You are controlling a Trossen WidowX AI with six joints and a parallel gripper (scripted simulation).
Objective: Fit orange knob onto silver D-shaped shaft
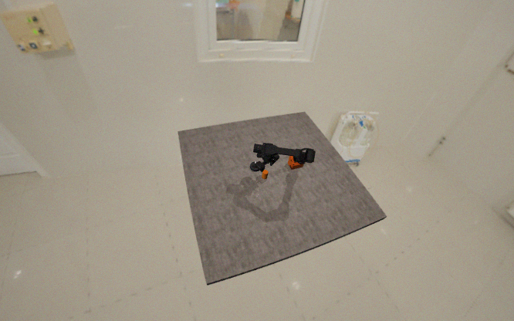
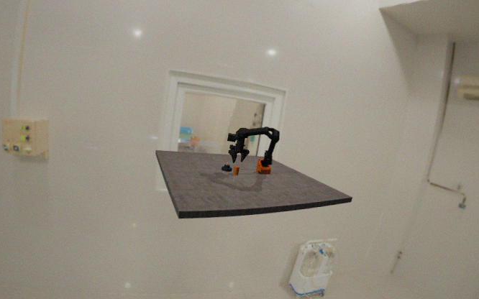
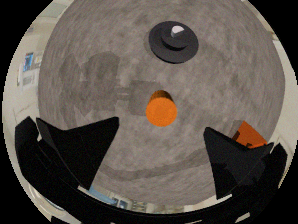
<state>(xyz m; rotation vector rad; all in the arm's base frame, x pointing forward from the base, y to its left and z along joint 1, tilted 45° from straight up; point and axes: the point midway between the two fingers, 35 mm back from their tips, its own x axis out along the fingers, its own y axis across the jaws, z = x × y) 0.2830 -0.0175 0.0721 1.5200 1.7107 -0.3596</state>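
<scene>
The orange knob (image 1: 265, 174) (image 2: 236, 170) (image 3: 161, 109) stands upright on the table, apart from the pedestal. Its plain top shows in the wrist view; its underside and hole are hidden. The dark round pedestal (image 1: 255, 167) (image 2: 226, 169) (image 3: 159, 51) stands beside it, toward the top of the wrist view. The silver shaft (image 2: 226, 163) (image 3: 177, 31) points up from the pedestal, bare; its flat side is hard to make out. My gripper (image 1: 266, 165) (image 2: 237, 162) (image 3: 163, 127) is open and empty, pointing down above the knob, with its fingertips clear of it.
The grey table top (image 1: 315, 211) (image 2: 290, 189) carries the arm's orange base (image 1: 294, 162) (image 2: 263, 167) (image 3: 251, 134), to the right of the knob. The arm arches from the base over the table, and its shadow falls across the surface near the knob.
</scene>
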